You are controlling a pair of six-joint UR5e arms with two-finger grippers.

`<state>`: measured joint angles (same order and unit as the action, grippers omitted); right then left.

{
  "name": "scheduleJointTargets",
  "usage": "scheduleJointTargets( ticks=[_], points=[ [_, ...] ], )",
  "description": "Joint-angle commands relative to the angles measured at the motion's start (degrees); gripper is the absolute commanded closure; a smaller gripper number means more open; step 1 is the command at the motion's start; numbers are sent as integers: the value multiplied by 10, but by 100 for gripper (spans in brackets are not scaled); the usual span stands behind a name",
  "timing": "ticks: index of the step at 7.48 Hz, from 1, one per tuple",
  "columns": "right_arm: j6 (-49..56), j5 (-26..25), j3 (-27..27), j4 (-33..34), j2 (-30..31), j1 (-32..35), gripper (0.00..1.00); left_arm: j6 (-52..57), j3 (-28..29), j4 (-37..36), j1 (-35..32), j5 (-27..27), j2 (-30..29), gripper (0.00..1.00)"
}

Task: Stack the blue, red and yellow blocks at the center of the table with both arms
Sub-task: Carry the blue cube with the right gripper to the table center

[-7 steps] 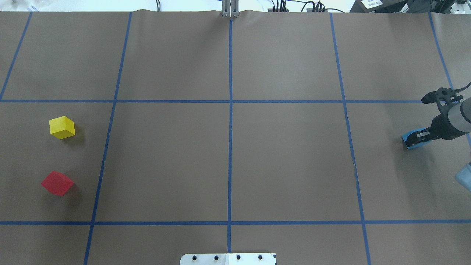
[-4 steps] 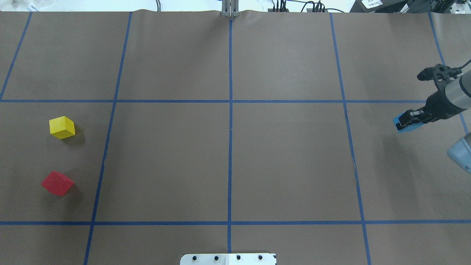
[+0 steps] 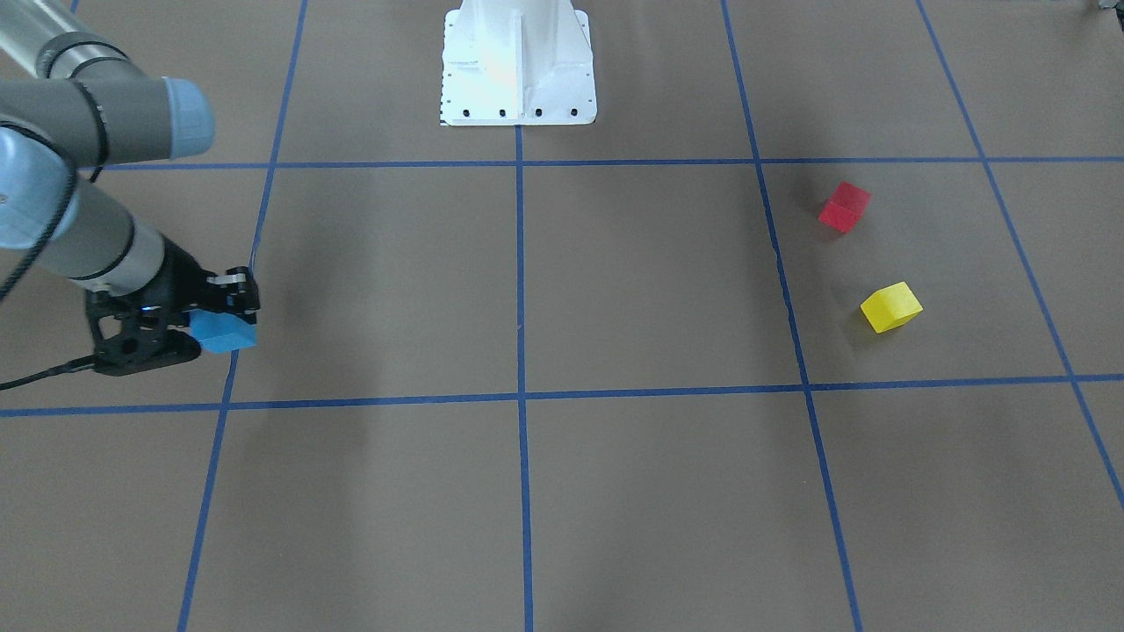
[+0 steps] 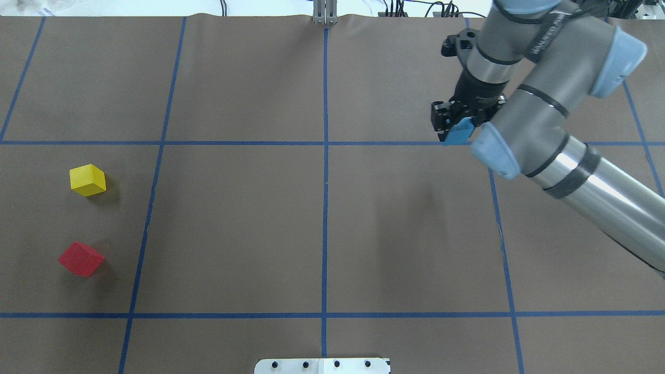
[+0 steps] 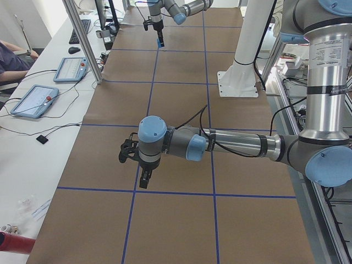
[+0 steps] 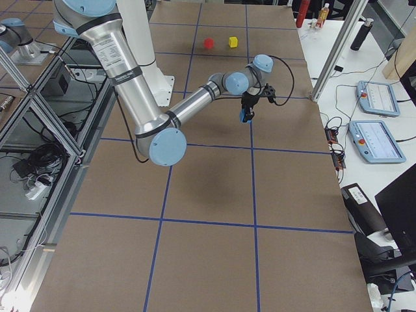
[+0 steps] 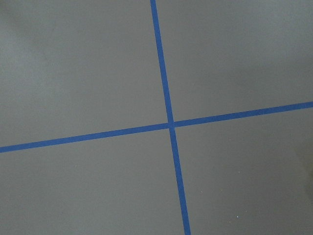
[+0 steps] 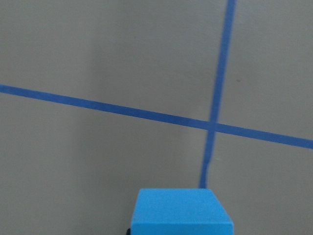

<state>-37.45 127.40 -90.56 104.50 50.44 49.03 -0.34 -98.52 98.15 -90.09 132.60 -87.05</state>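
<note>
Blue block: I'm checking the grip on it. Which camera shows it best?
Exterior front-facing: the blue block shows large, two faces clear, clamped in the right pincer. Overhead shows it partly hidden by the pincer; the right wrist view crops it at the frame's bottom edge; the side views show it tiny.

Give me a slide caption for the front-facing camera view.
Right claw holds the blue block; red block and yellow block sit across the table.
</note>
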Motion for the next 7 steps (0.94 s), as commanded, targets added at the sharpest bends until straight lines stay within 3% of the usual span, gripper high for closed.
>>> scheduleJointTargets(
  ticks=[1, 2, 3, 5, 7],
  points=[
    [-115, -56, 142, -25, -138, -87, 100, -2, 2, -2, 9, -3, -15, 0],
    [-186, -57, 179, -103, -143, -105, 100, -2, 5, -2, 9, -3, -15, 0],
    [-205, -63, 203, -138, -145, -117, 100, -2, 7, -2, 9, -3, -16, 0],
    [-223, -80, 220, -144, -161, -132, 100, 2, 7, -2, 10, -3, -16, 0],
    [-267, -81, 281, -191, -195, -140, 100, 3, 8, -2, 10, -5, -16, 0]
  ],
)
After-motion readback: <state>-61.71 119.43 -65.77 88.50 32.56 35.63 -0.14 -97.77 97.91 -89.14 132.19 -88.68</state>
